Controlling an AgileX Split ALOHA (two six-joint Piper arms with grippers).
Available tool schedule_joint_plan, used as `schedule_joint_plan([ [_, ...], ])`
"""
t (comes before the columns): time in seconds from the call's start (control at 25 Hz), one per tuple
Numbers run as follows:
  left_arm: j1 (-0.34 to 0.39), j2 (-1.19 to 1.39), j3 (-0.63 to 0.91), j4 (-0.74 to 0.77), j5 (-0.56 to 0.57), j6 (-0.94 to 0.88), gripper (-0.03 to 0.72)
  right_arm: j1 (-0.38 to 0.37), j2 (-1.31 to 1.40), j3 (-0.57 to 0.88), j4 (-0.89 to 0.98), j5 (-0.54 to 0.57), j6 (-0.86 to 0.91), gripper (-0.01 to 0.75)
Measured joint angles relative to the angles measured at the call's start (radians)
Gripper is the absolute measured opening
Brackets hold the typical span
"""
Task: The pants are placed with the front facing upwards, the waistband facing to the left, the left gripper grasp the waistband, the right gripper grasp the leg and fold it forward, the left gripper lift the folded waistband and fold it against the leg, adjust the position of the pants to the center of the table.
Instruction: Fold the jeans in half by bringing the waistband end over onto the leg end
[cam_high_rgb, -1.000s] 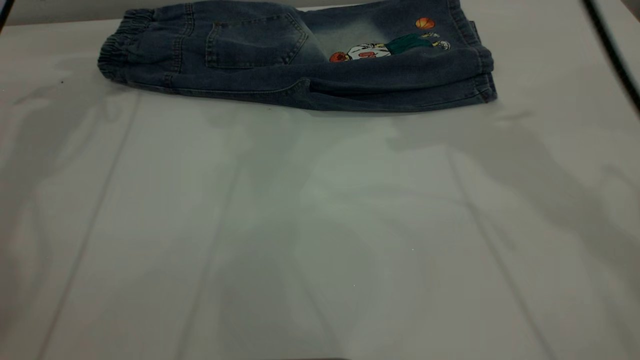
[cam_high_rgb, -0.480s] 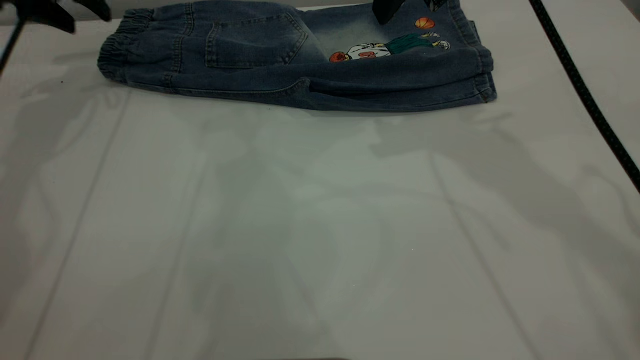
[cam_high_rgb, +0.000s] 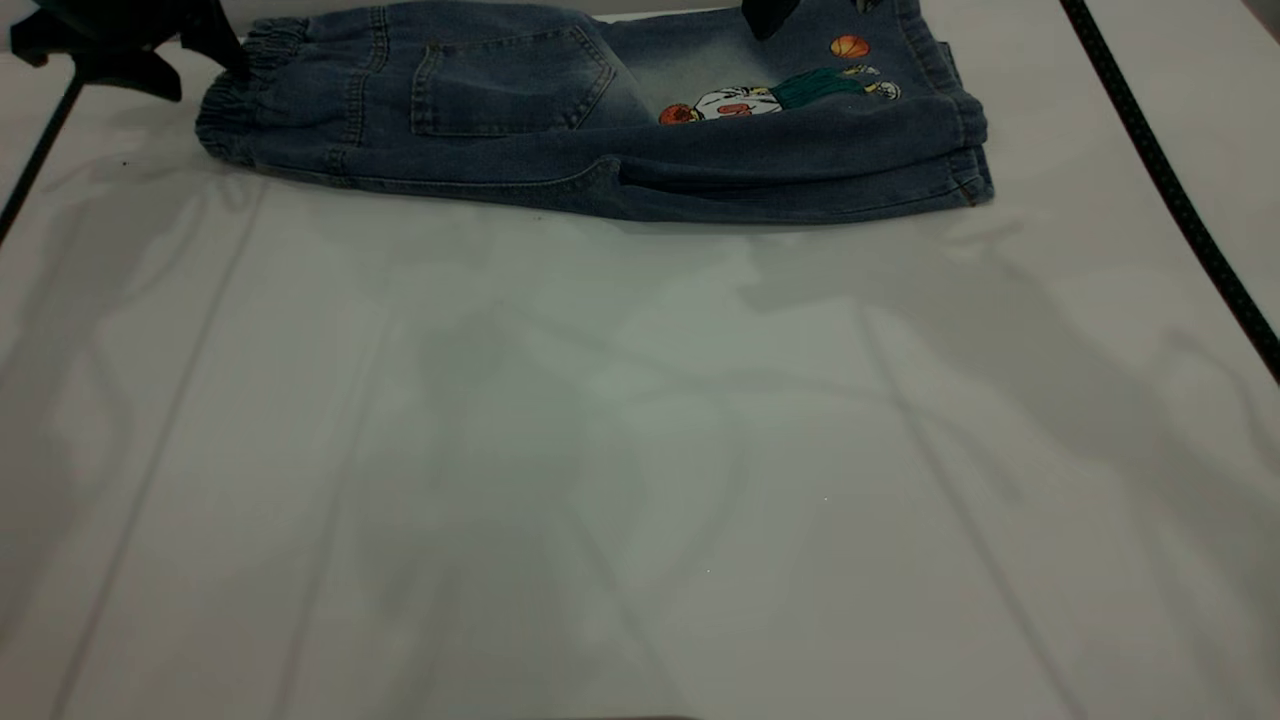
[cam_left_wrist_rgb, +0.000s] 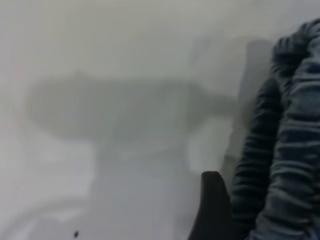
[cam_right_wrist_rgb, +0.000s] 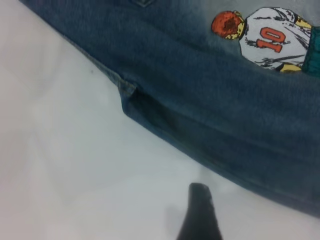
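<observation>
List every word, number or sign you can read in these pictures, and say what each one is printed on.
"10": in orange on the white jersey of the cartoon basketball player printed on the pants, read in the right wrist view.
No other text, label or brand shows in any view.

speck (cam_high_rgb: 125, 162): tiny, dark, upper left of frame, lone
shadows (cam_high_rgb: 1050, 330): soft grey blotches, mid frame and right side, blurred edges
streaks (cam_high_rgb: 200, 340): faint, straight, running top to bottom
</observation>
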Motion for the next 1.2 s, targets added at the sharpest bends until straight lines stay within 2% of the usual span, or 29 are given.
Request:
schedule_joint_plan([
  [0.72,-0.037,0.071,-0.002,-0.011,-0.114,0.002,0.436,0.000,0.000,0.000,0.003,-0.115,-0.012,0.463],
  [0.84,-0.045,0.071,-0.002,-0.011,-0.128,0.002,0.347,0.000,0.001,0.000,0.007,-0.191,-0.012,0.463],
  [0.96,-0.052,0.071,-0.002,-0.011,-0.141,0.002,0.137,0.012,0.018,0.000,0.024,-0.330,-0.013,0.463],
  [1.04,-0.057,0.071,-0.002,-0.011,-0.144,0.002,0.050,0.027,0.047,0.000,0.029,-0.428,-0.014,0.463],
  [1.2,-0.059,0.069,-0.002,-0.011,-0.142,0.002,0.029,0.054,0.118,0.000,0.036,-0.575,-0.012,0.463],
])
